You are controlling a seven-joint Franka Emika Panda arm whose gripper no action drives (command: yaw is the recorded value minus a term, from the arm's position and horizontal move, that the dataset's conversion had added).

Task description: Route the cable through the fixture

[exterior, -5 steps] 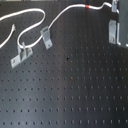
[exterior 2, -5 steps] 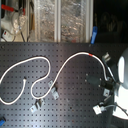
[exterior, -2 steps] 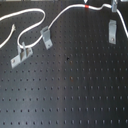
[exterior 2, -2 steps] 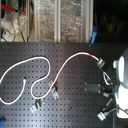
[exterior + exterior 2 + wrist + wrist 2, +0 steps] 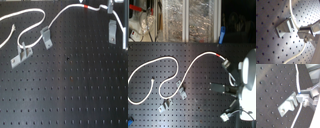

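The white cable (image 5: 30, 15) loops over the black pegboard from the first exterior view's left, with its red band (image 5: 86, 7) near the top right. My gripper (image 5: 109, 6) is shut on the cable just past the band, above the tall narrow grey fixture (image 5: 113, 31). In the second exterior view the gripper (image 5: 225, 63) holds the cable (image 5: 188, 70) next to the red band (image 5: 218, 53). In both wrist views the cable (image 5: 293, 17) (image 5: 298, 85) runs from the fingertips (image 5: 305, 32) (image 5: 304, 97) past a grey bracket (image 5: 284, 27) (image 5: 288, 105) bolted to the board.
A short angled grey clip (image 5: 46, 38) and a flat-based grey clamp (image 5: 20, 56) stand at the first exterior view's left, with cable around them. They also show in the second exterior view, clip (image 5: 182, 93) and clamp (image 5: 164, 106). The white arm (image 5: 248, 80) fills the second exterior view's right. Shelves with clutter (image 5: 173, 20) stand behind the board.
The cable now runs down past the tall fixture. The gripper stays shut on the cable near the fixture, but has moved.
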